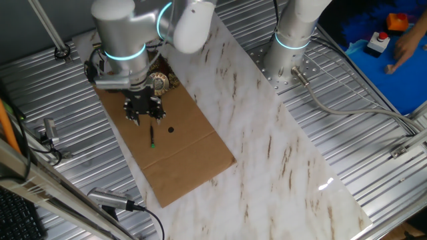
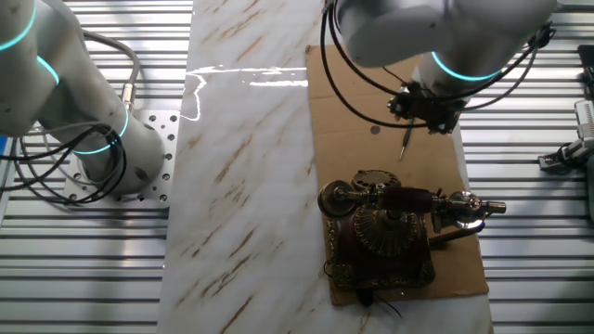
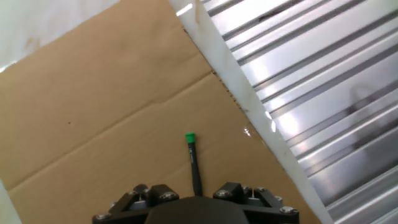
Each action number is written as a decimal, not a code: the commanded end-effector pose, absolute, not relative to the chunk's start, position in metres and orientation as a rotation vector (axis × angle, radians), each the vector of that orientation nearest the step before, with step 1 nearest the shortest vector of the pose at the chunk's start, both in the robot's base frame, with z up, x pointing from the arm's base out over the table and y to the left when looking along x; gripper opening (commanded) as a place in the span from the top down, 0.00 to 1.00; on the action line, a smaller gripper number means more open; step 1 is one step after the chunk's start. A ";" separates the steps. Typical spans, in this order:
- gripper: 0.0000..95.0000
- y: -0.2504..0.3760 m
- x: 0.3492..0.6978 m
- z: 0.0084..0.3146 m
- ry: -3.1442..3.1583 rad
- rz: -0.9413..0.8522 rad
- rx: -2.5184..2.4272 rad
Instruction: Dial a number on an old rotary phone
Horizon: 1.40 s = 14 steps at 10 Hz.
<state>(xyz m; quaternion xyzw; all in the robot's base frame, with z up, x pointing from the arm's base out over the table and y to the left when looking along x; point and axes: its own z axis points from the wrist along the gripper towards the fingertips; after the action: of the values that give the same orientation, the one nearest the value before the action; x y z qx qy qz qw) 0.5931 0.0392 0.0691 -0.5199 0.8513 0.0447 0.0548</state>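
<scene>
The fingers [image 3: 194, 200] are open above a thin black stick [image 3: 193, 163] with a green tip; it lies flat on the cardboard [image 3: 112, 106], and the phone [image 2: 382, 232] sits nearby, on the side away from the tip

Probably a lab: slatted aluminium bench [image 1: 373, 153].

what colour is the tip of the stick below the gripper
Green: the thin black stick ends in a small green tip, clearest in the hand view.
</scene>
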 end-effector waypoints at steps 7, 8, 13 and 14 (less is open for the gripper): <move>0.60 0.032 0.594 0.036 2.632 0.030 -1.590; 0.60 0.033 0.594 0.036 2.634 0.029 -1.588; 0.60 0.035 0.594 0.029 2.640 0.027 -1.577; 0.60 0.034 0.594 0.027 2.638 0.029 -1.578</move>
<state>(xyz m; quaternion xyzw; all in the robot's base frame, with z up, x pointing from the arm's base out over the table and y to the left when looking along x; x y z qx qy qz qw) 0.5941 0.0341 0.0244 -0.5132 0.8575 0.0097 0.0340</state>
